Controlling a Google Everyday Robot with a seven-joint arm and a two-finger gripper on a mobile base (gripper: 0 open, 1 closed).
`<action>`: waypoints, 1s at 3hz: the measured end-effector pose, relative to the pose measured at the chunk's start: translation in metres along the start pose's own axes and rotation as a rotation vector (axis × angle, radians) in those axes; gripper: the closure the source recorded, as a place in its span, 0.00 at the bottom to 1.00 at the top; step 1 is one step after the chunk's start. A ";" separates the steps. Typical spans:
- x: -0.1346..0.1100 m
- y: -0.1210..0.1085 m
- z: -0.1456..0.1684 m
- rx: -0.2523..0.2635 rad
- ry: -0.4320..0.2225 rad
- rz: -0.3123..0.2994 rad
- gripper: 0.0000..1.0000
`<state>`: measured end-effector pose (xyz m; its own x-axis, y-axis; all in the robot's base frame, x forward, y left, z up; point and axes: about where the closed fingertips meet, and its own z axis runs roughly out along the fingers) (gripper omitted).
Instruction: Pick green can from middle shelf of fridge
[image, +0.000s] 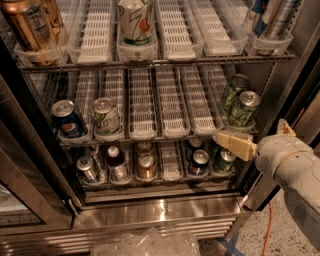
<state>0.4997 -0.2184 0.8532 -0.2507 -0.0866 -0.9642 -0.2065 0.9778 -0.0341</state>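
Two slim dark green cans with yellow-green print stand in the rightmost lane of the middle shelf (170, 117) of the fridge (160, 215). The front green can (243, 107) is at the lane's front end, and the second green can (233, 90) is right behind it. My gripper (235, 144), cream coloured on a white arm, is at the right, just below and in front of the front green can, level with the shelf's front edge. It holds nothing.
On the same shelf at the left stand a blue can (68, 120) and a pale green labelled can (106, 116). The top shelf holds a 7up can (135, 22), brown cans (30, 25) and blue-silver cans (270, 20). The bottom shelf holds several cans and bottles. A plastic bag (145, 242) lies on the floor.
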 end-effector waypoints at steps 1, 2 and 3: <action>-0.013 0.003 -0.002 0.005 -0.028 -0.065 0.00; -0.013 0.003 -0.002 0.005 -0.028 -0.065 0.00; -0.014 0.003 -0.005 0.011 -0.015 -0.123 0.00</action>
<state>0.4982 -0.2147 0.8676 -0.2093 -0.2036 -0.9564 -0.2246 0.9620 -0.1556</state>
